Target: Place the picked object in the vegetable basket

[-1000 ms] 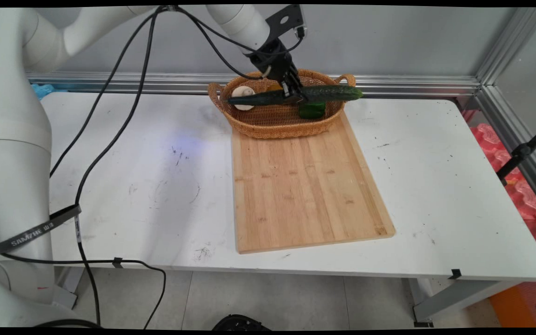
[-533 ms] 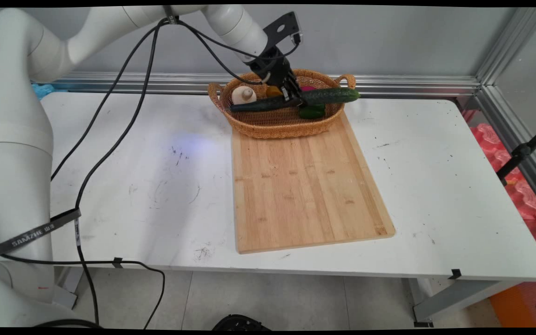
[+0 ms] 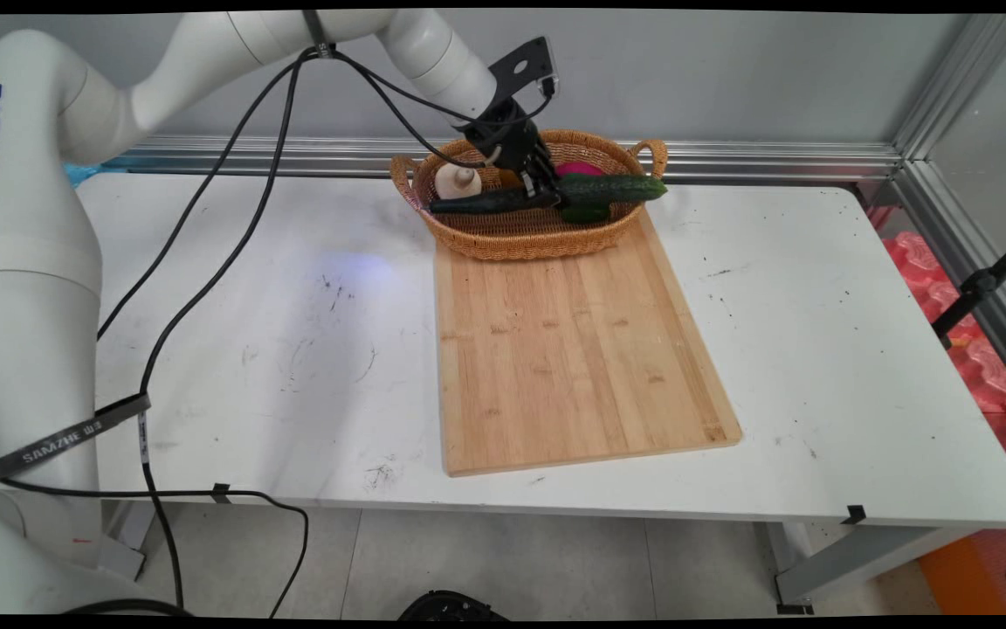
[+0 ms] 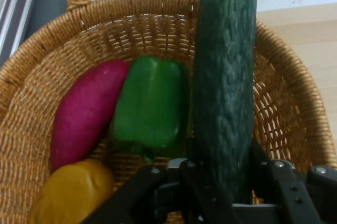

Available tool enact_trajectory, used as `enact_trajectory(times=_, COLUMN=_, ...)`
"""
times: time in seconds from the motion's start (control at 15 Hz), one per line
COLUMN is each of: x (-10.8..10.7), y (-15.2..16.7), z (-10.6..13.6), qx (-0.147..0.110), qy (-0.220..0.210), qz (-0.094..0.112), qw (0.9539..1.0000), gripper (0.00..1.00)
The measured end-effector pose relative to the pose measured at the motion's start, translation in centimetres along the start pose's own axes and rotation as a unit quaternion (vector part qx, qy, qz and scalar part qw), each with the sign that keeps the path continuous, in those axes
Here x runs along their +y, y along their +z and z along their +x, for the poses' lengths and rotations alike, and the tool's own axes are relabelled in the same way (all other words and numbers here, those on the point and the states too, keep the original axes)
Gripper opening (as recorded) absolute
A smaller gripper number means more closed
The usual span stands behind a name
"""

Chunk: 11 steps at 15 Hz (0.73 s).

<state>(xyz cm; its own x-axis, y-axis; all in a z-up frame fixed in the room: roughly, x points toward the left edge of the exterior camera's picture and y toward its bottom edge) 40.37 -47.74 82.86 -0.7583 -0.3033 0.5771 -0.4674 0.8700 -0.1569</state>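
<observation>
One long dark-green cucumber [image 3: 547, 194] sits pinched between my two black fingers, my gripper [image 3: 540, 187] clamped around its middle so that it lies nearly level across the woven wicker basket [image 3: 503, 238] at the far side of the white table [image 3: 293, 349]. Its thicker, brighter end pokes out past the basket's right rim near the right handle, while its darker, thinner end points toward the left handle. From my hand view the cucumber [image 4: 225, 87] runs straight up the picture from my gripper [image 4: 221, 190], crossing over the basket's rim [image 4: 131, 3]. Beside it in the basket lie a green bell pepper [image 4: 151, 105], just touching a magenta, elongated vegetable [image 4: 84, 116], and below those a yellow-orange piece [image 4: 71, 195] whose exact kind I cannot tell. In the main view a pale, rounded white thing [image 3: 457, 180] rests in the basket's left part, left of my hand. The basket's near edge overlaps the far end of a bare wooden cutting board [image 3: 573, 349], which stretches toward the table's near side. Black cables [image 3: 223, 253] hang from my arm and trail over the table's left half
</observation>
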Motion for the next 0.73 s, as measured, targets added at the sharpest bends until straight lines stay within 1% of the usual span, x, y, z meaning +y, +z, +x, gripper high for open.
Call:
enact_trajectory(times=0.27, x=-0.15, y=0.43, z=-0.45, qx=0.0, qy=0.003, qz=-0.004, qw=1.0, gripper=0.0)
enact_trajectory(times=0.33, x=-0.18, y=0.5, z=-0.53, qx=0.001, qy=0.003, qz=-0.005, qw=1.0, gripper=1.0)
enact_trajectory(times=0.73, x=-0.32, y=0.64, z=-0.61, qx=0.003, qy=0.0, qz=-0.006, qw=1.0, gripper=1.0)
